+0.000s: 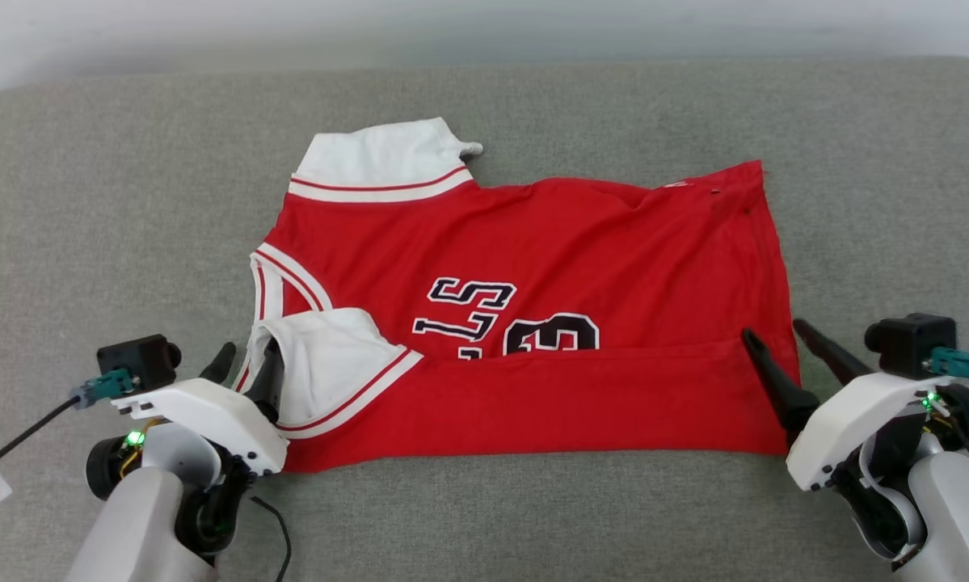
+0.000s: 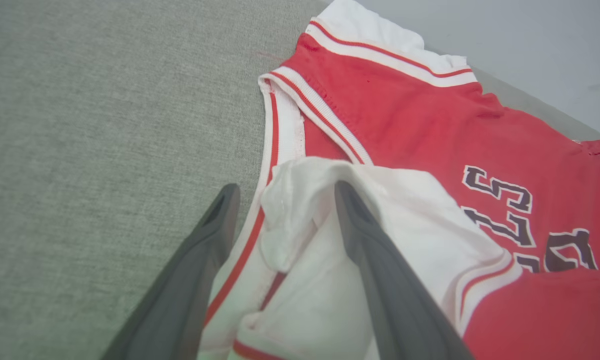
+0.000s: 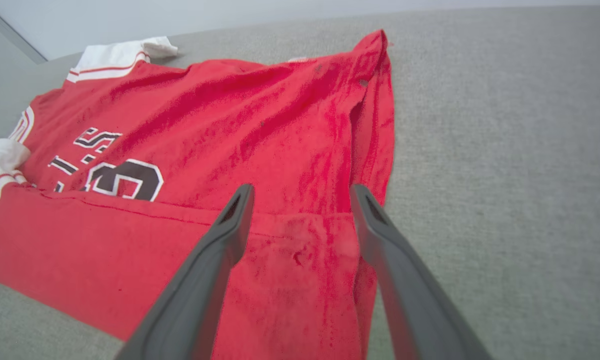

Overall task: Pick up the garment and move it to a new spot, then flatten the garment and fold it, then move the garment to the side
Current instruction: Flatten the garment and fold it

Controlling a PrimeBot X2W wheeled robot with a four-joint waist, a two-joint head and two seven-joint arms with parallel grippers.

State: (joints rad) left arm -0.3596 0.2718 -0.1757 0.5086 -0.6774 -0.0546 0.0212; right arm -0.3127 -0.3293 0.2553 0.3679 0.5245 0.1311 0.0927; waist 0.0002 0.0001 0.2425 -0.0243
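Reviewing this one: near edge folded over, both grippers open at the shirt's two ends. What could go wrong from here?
1. The left gripper stands open astride the bunched near sleeve; pulling away may drag the sleeve and spoil the fold.
2. The right gripper, also open, straddles the hem corner of the garment; a finger might snag the cloth there.
3. The far sleeve sticks out sideways, so the next fold may end lopsided.

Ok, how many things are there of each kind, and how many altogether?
Shirts: 1, the red garment
Grippers: 2, the left gripper and the right gripper
Grey surface underneath: 1
Total: 4
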